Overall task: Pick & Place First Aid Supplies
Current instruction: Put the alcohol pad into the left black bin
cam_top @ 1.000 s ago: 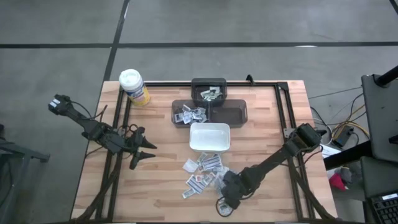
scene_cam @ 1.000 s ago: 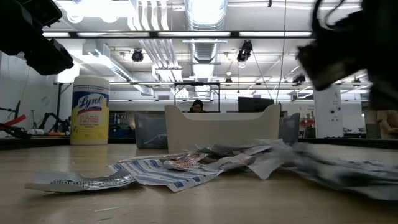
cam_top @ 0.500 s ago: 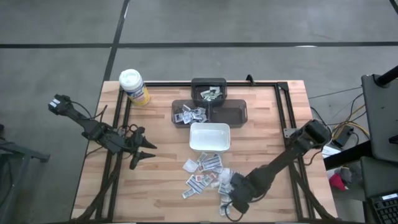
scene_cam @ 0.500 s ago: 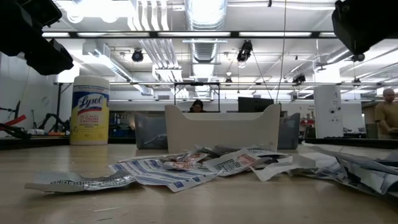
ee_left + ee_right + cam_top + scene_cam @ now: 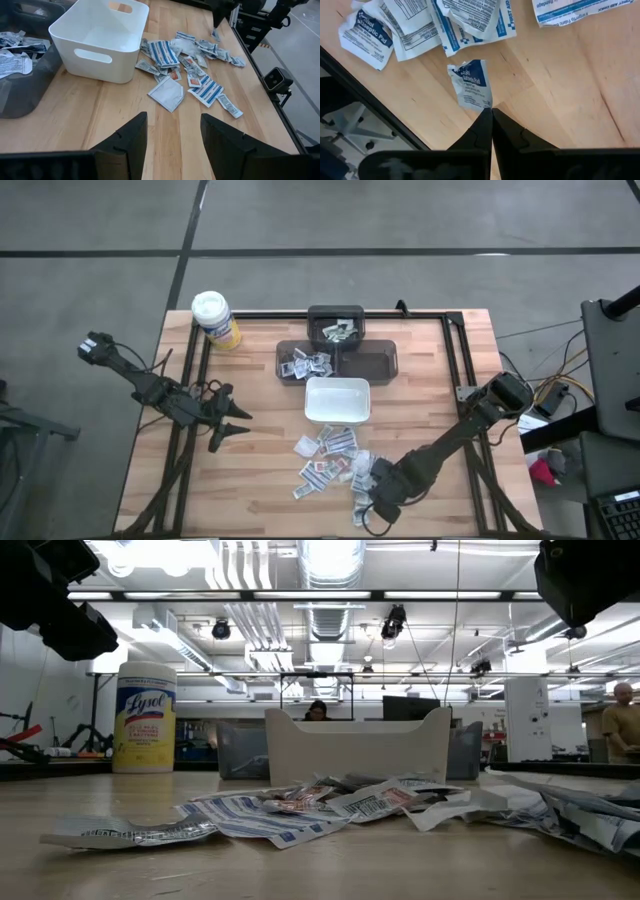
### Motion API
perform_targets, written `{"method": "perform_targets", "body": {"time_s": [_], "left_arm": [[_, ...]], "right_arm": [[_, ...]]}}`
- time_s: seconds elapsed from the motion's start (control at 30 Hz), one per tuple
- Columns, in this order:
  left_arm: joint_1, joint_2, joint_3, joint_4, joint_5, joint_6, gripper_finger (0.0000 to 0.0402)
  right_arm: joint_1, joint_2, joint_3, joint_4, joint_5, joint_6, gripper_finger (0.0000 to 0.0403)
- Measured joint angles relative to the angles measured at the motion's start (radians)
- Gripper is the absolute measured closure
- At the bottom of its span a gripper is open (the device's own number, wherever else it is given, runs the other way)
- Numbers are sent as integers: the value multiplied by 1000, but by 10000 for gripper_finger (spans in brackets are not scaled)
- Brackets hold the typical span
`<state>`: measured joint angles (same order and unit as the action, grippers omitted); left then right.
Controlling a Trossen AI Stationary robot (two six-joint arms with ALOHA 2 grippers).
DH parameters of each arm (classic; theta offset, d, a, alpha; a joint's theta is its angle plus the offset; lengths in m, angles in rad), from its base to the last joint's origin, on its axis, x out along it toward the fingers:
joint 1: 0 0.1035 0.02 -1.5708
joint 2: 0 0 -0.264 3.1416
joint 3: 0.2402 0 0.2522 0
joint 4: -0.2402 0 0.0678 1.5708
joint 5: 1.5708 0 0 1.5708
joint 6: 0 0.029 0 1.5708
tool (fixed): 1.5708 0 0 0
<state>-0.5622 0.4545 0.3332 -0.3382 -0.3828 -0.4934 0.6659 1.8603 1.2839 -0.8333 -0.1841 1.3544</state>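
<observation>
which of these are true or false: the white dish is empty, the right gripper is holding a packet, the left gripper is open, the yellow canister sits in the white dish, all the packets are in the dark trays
1. The white dish is empty. True: no packet shows inside it.
2. The right gripper is shut on a small blue-printed packet. True: its fingertips pinch the packet's corner.
3. The left gripper is open. True: its fingers stand apart, holding nothing.
4. The yellow canister sits in the white dish. False: it stands on the table at the far left corner, apart from the dish.
5. All packets are in the dark trays. False: a loose pile of packets lies on the table beside the dish.
</observation>
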Motion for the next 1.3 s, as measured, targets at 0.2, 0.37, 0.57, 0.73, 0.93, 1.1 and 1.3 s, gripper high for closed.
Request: {"method": "perform_targets", "body": {"time_s": [0.2,0.37,0.57,0.73,0.93,1.1,1.3], "left_arm": [[0,0,0,0,0,0,225],[0,0,-1,2,0,0,225],[0,0,-1,7,0,-1,225],[0,0,-1,8,6,-4,225],[0,0,-1,11,19,-7,225],[0,0,-1,11,31,-9,225],[0,0,-1,16,31,-8,225]], "right_arm": [[0,-6,6,76,0,-21,394],[-12,-25,19,223,18,-65,394],[-57,-57,19,377,148,-123,394],[-134,-60,18,523,195,-218,394],[-254,-61,18,692,207,-359,394],[-345,-61,18,813,207,-445,394],[-453,-61,18,949,237,-523,394]]}}
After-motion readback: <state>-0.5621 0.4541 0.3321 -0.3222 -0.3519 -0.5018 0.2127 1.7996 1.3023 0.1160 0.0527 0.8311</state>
